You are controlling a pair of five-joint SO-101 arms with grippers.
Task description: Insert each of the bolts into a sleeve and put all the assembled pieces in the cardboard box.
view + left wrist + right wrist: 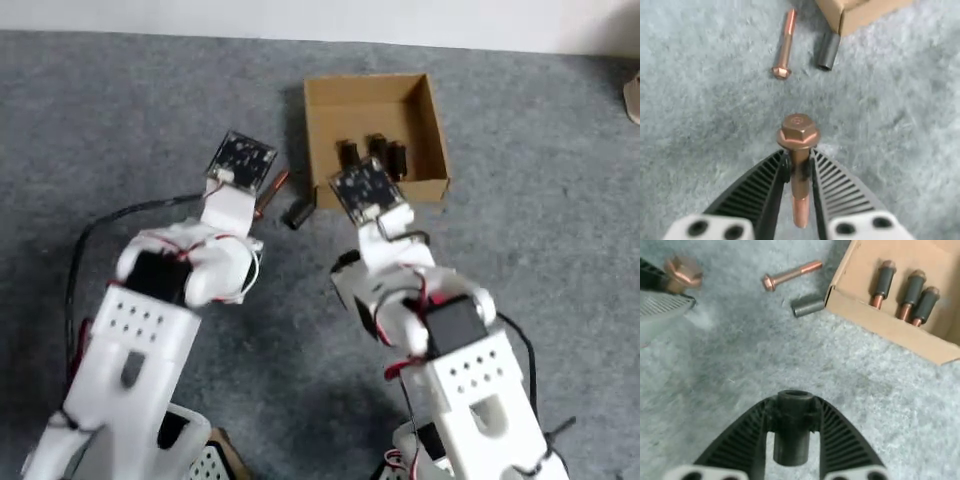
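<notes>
Where the grey, carpet-like surface (560,300) is seen from above, two white arms are set side by side on it, the left arm (150,330) and the right arm (450,370), both stretched toward the cardboard box (437,130), which is placed open-topped at the far side. The left hand (799,157) is closed to a narrow gap around the shank of a copper-coloured bolt (798,135), which is gripped just under its hexagonal head, with the head pointed away from the wrist and the tip lying back between the fingers. The right hand (791,407) is closed likewise on a dark sleeve (791,435), held with its open bore turned away from the wrist. Three assembled pieces (912,292), each a sleeve with a bolt pushed through it, are laid side by side inside the box. A loose bolt (785,45) is seen flat on the surface near the box's corner, and an empty sleeve (828,51) is laid between that bolt and the corner, apart from the bolt and just beside the cardboard; whether it touches the box cannot be told.
</notes>
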